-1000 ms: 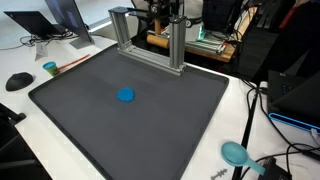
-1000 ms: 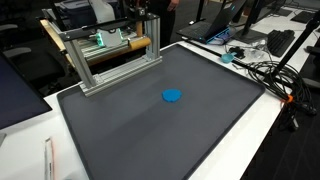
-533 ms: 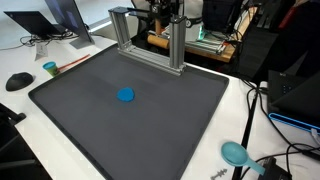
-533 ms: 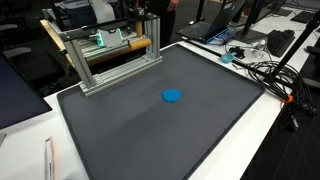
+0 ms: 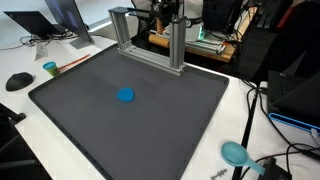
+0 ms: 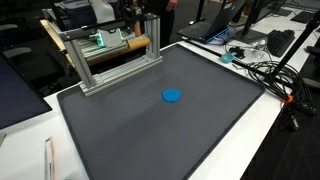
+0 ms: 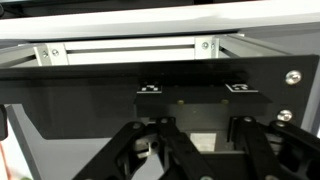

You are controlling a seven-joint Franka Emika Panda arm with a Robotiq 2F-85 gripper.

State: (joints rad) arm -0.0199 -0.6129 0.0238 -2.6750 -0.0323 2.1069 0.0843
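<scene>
Exterior views both: one large dark grey rectangular mat [image 5: 130,135] covering most of a white table [image 5: 40,150]. Standing along the mat's far edge, one silver aluminium-bar frame [image 5: 178,45], open and box-shaped. Wrist view: black two-fingered gripper [image 7: 205,160] half open, right up close to that frame, facing its pale crossbar and a black panel [image 7: 90,100] beneath. One flat round blue disc [image 5: 125,95] lying near mid-mat, well apart from both gripper and frame. One small teal cup [image 5: 50,68] on the table beside the mat, contents not visible.
</scene>
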